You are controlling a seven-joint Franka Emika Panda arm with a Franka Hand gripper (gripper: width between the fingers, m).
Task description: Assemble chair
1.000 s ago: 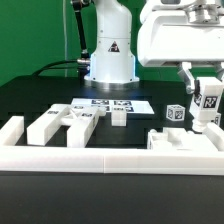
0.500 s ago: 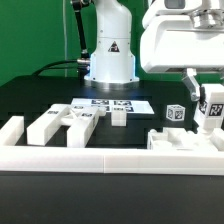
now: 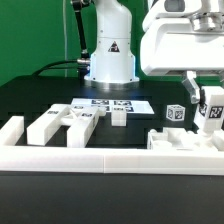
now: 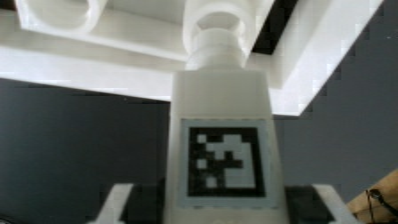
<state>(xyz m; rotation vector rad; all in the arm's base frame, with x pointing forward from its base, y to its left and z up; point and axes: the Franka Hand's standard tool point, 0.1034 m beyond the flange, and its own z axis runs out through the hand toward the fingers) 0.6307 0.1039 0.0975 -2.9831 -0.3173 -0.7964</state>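
Nearest in the exterior view, the long white border rail runs the whole width and lies across the black tabletop, which goes on in front of it. Just behind it, on the exterior view's left, a cluster of chair bars lies close together. A small block sits apart toward the middle with open black surface around it.

On the exterior view's right a blocky chair piece lies just behind the rail, and a tagged cube stands beyond it. The hand hangs over that right end, clenched on an upright tagged post. The post's lower end is close over the chair piece, but I cannot tell whether they touch. The picture's edge cuts off the hand's far side.

In the wrist view the post stands between the two fingers (only their tips show). Its knobbed end points at the blurred white piece beyond. Farther back lie the marker board and the robot base.
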